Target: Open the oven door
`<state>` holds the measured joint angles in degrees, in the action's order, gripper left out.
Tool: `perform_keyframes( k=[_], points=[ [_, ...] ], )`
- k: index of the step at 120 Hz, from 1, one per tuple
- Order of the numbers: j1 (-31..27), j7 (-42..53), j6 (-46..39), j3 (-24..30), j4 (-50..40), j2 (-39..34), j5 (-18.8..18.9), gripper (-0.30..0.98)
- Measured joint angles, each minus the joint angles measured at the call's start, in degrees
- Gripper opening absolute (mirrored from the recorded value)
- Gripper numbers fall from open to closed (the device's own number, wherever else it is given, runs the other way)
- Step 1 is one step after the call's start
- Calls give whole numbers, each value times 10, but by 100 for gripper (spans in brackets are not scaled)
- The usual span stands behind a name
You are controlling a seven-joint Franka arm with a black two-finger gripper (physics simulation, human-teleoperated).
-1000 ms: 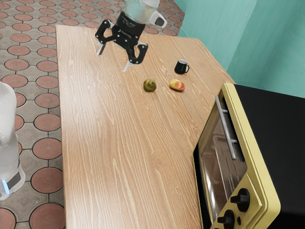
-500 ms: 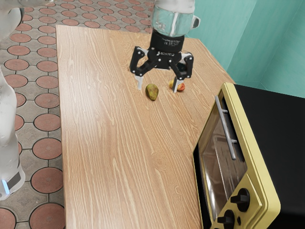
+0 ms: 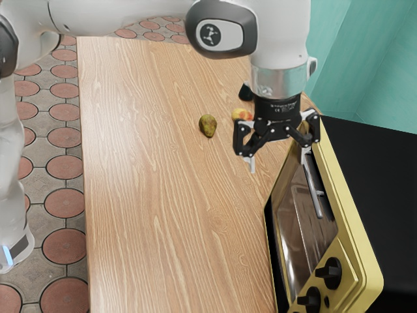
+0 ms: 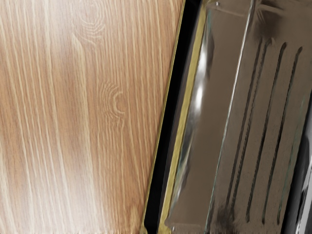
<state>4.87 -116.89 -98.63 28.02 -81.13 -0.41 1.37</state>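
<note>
Gripper (image 3: pixel 278 162) wide open; one fingertip (image 3: pixel 304 151) near the oven handle (image 3: pixel 316 201)

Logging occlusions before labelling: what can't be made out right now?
Exterior view:
- Dark object: partly behind arm.
- Red-yellow fruit: partly behind gripper.
- Handle: upper end behind gripper, contact unclear.
- Lower knob: cut off by lower edge.

Wrist view:
- Oven: cut off by edges.

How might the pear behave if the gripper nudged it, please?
The pear would probably roll in a curve, being rounded and tapered toward one end. Lying on its side, it seems unlikely to topple further.
</note>
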Motion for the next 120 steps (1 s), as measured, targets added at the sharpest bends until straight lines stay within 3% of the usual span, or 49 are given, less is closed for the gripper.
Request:
perform_keyframes(
  k=[21, 63, 120],
  points=[
    [7, -5, -33, 0, 19, 27, 7, 69],
    [-85, -12, -58, -3, 7, 23, 13, 69],
    [-41, -15, -102, -2, -60, -16, 13, 69]
  ],
)
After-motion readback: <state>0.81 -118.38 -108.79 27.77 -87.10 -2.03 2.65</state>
